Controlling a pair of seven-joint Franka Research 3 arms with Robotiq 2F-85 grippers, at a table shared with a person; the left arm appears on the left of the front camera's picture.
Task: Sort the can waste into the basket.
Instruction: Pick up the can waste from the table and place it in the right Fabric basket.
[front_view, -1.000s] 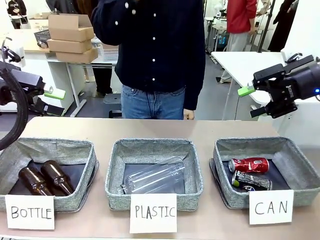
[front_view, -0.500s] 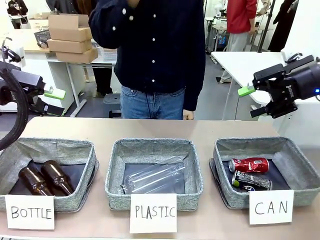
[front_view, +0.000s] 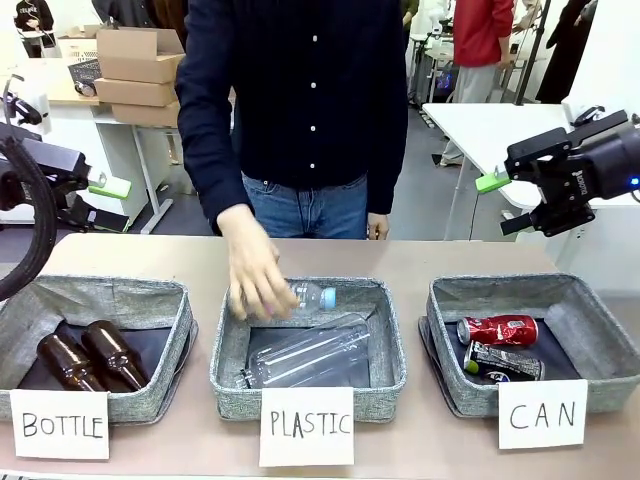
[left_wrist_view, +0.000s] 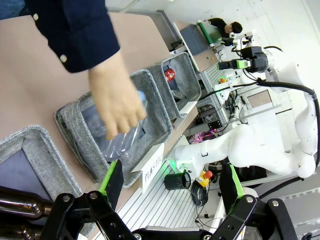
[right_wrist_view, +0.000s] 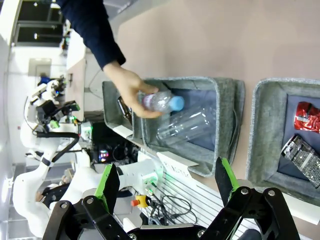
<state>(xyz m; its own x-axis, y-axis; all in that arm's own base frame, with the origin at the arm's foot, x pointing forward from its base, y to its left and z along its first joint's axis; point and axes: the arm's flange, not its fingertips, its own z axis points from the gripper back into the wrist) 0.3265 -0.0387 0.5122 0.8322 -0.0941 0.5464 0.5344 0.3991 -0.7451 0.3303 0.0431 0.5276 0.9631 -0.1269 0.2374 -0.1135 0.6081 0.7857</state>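
Beige and bare between its bins, the desk (front_view: 420, 260) carries three grey fabric baskets in a row, with a workshop of boxes and other tables behind the person.

Both arms hang raised at the desk's ends and have not moved over the last second. The left gripper (left_wrist_view: 170, 182) has its jaws spread wide and empty, and so does the right gripper (right_wrist_view: 165, 180), which sits high above the right-hand bin.

What has changed is the person: the hand (front_view: 255, 280), up at the chest a moment ago, has come down over the middle bin carded "PLASTIC" (front_view: 306, 425), holding a small clear bottle with a blue cap (front_view: 315, 297) above the larger clear bottle (front_view: 310, 355) already lying there.

The red can (front_view: 497, 329) and the dark can (front_view: 503, 362) lie side by side, just touching, inside the basket (front_view: 600, 375) carded "CAN", unchanged. Brown glass bottles (front_view: 90, 360) lie in the "BOTTLE" bin.

So the can sorting looks finished; the person's move concerns plastic, and the arms seem to have nothing left to fetch.
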